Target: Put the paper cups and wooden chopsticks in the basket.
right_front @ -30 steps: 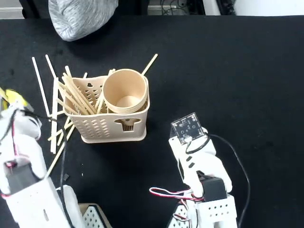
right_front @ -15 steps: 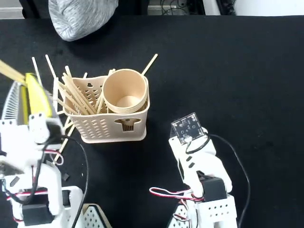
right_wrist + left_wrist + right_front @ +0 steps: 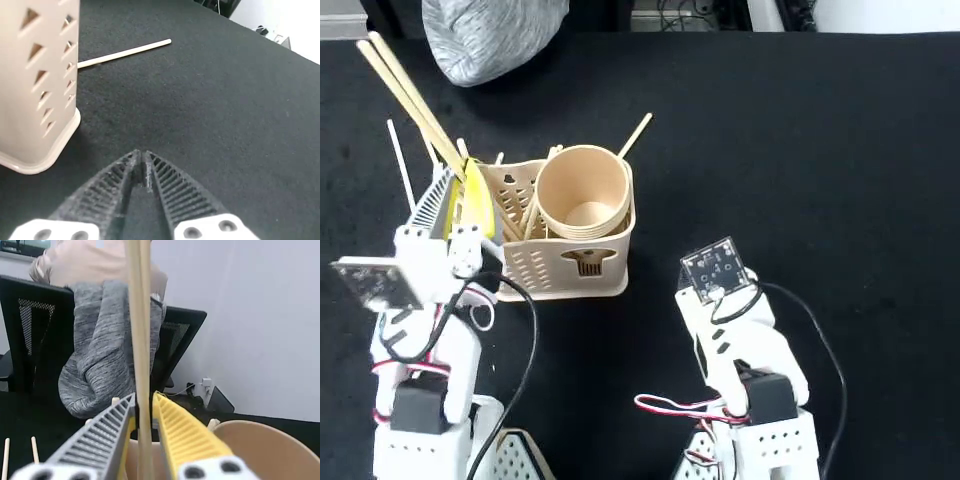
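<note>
The basket [image 3: 560,262] is sitting just beside your left claw [image 3: 460,178], already crowded with the paper cups [image 3: 582,190] and leaning sticks [image 3: 528,213]. Because of this, the long pair of wooden chopsticks [image 3: 408,90] that this claw is clamping may be catching on the rim and slipping out if you are lowering it tilted. Open table [image 3: 820,150] is lying around your right claw [image 3: 141,159], which is resting closed on nothing, with one loose chopstick [image 3: 125,50] lying ahead of it, well apart.

beige perforated basket [image 3: 560,268]; tan paper cups [image 3: 582,188]; pale wooden chopsticks [image 3: 410,98]; black table [image 3: 820,150]; left gripper [image 3: 457,172] yellow and grey.
</note>
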`<act>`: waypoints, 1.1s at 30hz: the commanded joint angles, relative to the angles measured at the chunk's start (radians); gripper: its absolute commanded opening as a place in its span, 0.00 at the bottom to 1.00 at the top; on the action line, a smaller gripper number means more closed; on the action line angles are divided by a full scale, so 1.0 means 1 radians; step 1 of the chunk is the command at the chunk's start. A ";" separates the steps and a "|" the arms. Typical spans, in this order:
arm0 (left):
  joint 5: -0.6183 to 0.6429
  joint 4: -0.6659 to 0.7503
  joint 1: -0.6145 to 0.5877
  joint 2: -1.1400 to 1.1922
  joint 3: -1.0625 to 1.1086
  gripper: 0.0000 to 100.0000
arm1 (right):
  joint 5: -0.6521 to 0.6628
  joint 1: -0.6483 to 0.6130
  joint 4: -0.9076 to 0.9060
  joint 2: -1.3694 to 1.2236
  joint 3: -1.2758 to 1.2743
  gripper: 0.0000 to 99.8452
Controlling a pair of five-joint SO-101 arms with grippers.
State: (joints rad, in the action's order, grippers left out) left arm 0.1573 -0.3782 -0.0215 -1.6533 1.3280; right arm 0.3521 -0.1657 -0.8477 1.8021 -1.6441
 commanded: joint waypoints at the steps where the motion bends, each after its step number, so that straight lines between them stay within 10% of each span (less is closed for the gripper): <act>1: 0.011 0.021 0.018 0.003 0.019 0.03 | 0.006 0.012 0.005 0.088 0.038 0.01; 8: 0.012 -0.052 0.019 0.003 0.015 0.08 | 0.006 0.012 0.005 0.088 0.039 0.01; 17: 0.012 -0.477 0.005 0.012 -0.294 0.16 | 0.008 0.012 0.005 0.088 0.039 0.01; 33: 0.021 -0.638 -0.469 0.204 -0.447 0.16 | 0.008 0.012 0.005 0.088 0.039 0.01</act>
State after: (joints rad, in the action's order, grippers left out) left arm 0.1726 -1.0134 -0.3989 -1.5934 0.9137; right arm 0.3521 -0.1657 -0.8477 1.8021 -1.6441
